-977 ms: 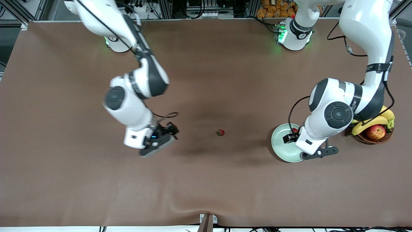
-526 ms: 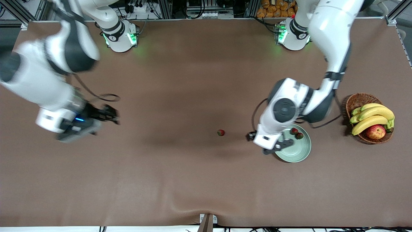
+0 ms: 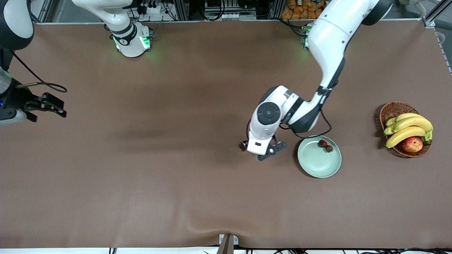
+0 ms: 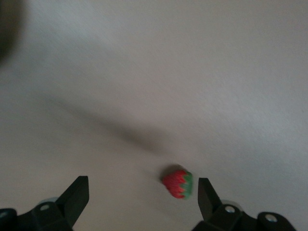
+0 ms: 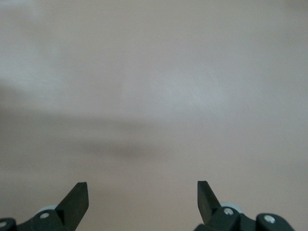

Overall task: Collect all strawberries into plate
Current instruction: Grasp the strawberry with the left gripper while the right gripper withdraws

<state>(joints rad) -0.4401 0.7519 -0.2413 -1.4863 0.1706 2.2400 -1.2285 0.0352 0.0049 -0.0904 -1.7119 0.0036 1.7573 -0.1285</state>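
**Front view**
- Writing: you can read none on the table's things.
- Plate: the round pale mint-green plate [image 3: 319,163] sits toward the left arm's end of the brown table [image 3: 197,197], with bare cloth all around its rim.
- Strawberries counted: two small red strawberries in the plate [image 3: 325,146] lie side by side near its rim on the side toward the robots' bases. The third is hidden here under the left arm's wrist.
- Left gripper: the left gripper [image 3: 259,151] hangs low over the table just beside the plate, on the side toward the right arm's end.
- Right gripper: the right gripper [image 3: 53,106] waits over the table's edge at the right arm's end, well apart from everything.
- Other things: one brown wicker basket [image 3: 395,110] holds yellow bananas [image 3: 409,128] and one red-yellow apple [image 3: 412,144].

**Left wrist view**
- Third strawberry: the lone red strawberry with a green cap [image 4: 178,183] lies on the table between your released, spread fingers [image 4: 77,196], nearer one fingertip and touching neither.

**Right wrist view**
- Fingers: spread wide and empty, with only bare table below.
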